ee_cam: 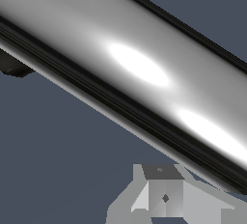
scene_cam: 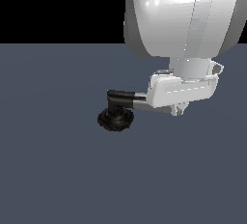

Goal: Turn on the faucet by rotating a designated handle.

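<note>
faucet: sits on the grey worktop, black ribbed base low, elbow neck rising from it.
handle: chrome bar running from the elbow toward the exterior view's right, its far part hidden under the pincer.
pincer state: right at the bar, one finger just beside it; cannot tell whether it is closed on it.
handling: likely stiff, smooth, slippery.
hold: best near the free end, for leverage.

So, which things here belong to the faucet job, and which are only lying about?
Belong to the job:
- faucet, black ribbed base on the floor
- handle, chrome bar, mostly hidden behind the end effector in the exterior view
- end effector, down at the handle

Lying about:
- nothing else shows; only the grey floor
</note>
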{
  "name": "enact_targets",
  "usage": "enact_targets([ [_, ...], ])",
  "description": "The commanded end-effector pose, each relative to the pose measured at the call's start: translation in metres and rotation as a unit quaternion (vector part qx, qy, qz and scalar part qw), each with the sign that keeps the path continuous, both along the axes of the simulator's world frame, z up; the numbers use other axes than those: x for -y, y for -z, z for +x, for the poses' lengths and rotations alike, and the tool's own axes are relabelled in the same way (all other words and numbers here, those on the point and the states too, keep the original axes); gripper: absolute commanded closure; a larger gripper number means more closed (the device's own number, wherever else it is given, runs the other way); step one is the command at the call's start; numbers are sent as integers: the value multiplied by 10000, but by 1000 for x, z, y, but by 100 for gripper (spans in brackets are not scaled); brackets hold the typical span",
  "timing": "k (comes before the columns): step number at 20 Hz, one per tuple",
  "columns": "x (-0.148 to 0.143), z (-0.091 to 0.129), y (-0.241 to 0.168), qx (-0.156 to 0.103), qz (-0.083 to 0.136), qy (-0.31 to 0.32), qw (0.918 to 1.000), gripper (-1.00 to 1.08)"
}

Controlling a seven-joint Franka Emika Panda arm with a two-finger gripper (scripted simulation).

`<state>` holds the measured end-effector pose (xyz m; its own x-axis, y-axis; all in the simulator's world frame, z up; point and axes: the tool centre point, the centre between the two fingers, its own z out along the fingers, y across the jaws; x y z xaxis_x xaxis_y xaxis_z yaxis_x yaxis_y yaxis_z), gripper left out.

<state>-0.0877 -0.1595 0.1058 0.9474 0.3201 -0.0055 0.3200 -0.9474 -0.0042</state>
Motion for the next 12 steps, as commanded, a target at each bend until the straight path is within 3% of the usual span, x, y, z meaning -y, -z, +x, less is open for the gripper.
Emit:
enact_targets([
  [1,-7,15,0,26,-1,-117,9999,108],
  [12,8,49,0,28,-4,-104,9999,108],
])
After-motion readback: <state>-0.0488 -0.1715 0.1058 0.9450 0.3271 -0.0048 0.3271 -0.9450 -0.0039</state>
